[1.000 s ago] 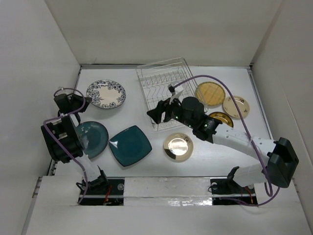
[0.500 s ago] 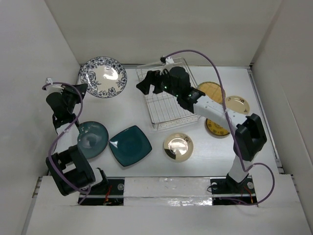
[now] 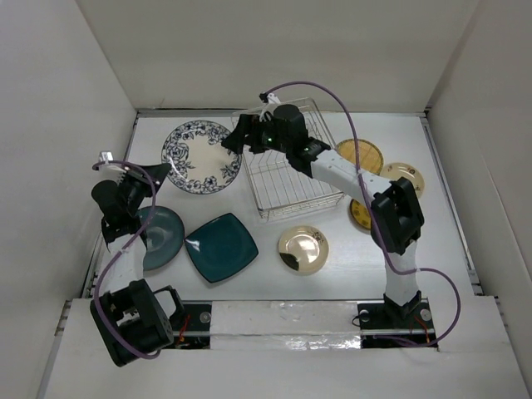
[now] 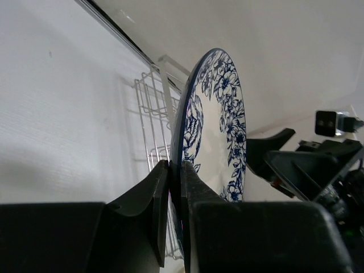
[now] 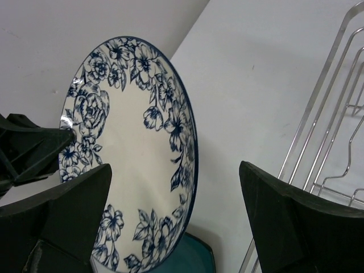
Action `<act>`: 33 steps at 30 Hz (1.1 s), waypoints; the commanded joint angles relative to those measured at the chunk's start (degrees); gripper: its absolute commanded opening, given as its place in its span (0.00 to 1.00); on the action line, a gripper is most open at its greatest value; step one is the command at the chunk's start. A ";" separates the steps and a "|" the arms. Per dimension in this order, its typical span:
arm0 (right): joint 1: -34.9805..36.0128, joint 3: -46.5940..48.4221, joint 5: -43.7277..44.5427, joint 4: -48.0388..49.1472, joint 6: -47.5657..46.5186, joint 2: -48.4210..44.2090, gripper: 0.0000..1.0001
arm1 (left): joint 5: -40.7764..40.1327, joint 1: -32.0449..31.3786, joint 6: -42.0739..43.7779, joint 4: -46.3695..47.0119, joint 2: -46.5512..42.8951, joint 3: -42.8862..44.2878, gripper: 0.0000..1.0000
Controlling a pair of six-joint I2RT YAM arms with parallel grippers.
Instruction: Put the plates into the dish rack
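My left arm (image 3: 125, 253) and right arm (image 3: 349, 176) were slim white links joined by bulky black joint housings (image 3: 397, 218). A thin purple cable (image 3: 353, 125) ran loose along each, ending in a small white connector (image 3: 268, 98) near the wrist. At the foot of each sat a black base mount (image 3: 389, 314). My left gripper (image 4: 175, 170) had flat, matte-black fingers (image 4: 142, 199) with bevelled edges. My right gripper (image 5: 175, 168) wore the same black, in broad wedge shapes.
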 commanded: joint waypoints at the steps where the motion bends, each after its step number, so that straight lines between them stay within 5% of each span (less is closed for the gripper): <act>1: -0.18 0.37 -2.87 2.54 1.38 -0.65 0.99 | 4.94 0.00 -5.93 12.98 -4.93 0.25 0.00; 6: 0.35 -2.00 -6.64 4.55 1.30 -0.83 0.90 | 7.93 -1.48 -8.66 16.24 -6.95 -0.29 0.00; 17: -0.26 -11.75 -12.97 11.14 3.58 -8.82 0.00 | 8.72 -4.04 -3.92 8.52 -10.47 0.41 0.00; 19: -1.05 -13.25 -13.33 12.55 4.80 -11.36 0.00 | 8.20 -4.65 -1.73 5.88 -11.35 0.85 0.01; 24: -5.61 -16.33 -13.77 17.65 8.50 -17.17 0.00 | 6.79 -8.51 6.35 -5.01 -13.46 3.93 0.51; 28: -10.44 -16.51 -10.96 16.08 8.68 -23.40 0.00 | 0.04 -15.70 19.16 -18.44 -15.04 8.93 0.71; 33: -16.60 -15.72 -7.19 11.78 5.70 -27.01 0.00 | -4.54 -20.38 24.91 -24.36 -18.03 10.70 0.78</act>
